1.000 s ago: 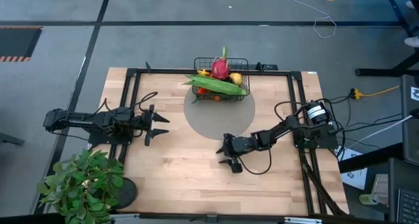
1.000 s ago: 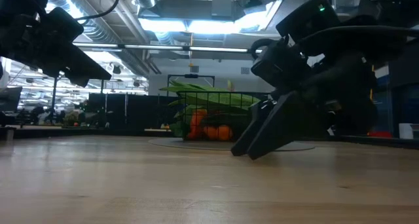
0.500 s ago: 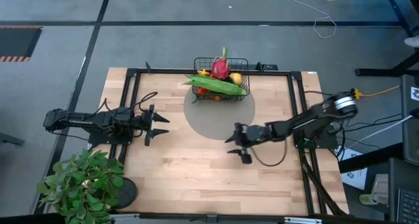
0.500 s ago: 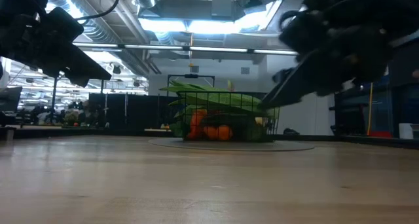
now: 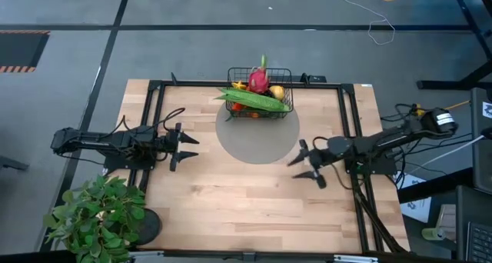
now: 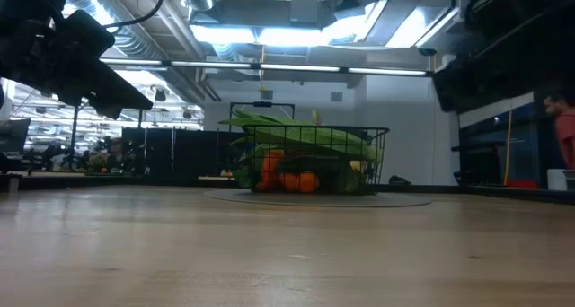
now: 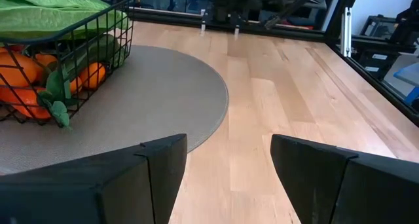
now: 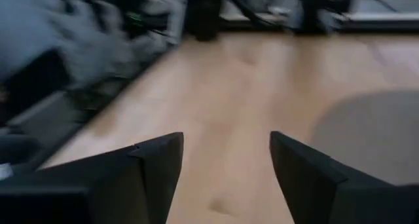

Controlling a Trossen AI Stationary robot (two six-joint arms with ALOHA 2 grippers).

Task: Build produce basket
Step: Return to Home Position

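High view shows us the basket (image 5: 260,91) at the mat's (image 5: 257,148) far edge, heaped with produce (image 5: 254,100). Right claw (image 5: 306,163) and left claw (image 5: 181,147) hang spread and empty above the surface (image 5: 231,209). We judge homing underway; the right arm need only fold home. We read no writing.

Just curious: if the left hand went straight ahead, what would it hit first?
Probably the right hand, opposite it; the left hand aims beside the basket, not at it. Heights are unclear.
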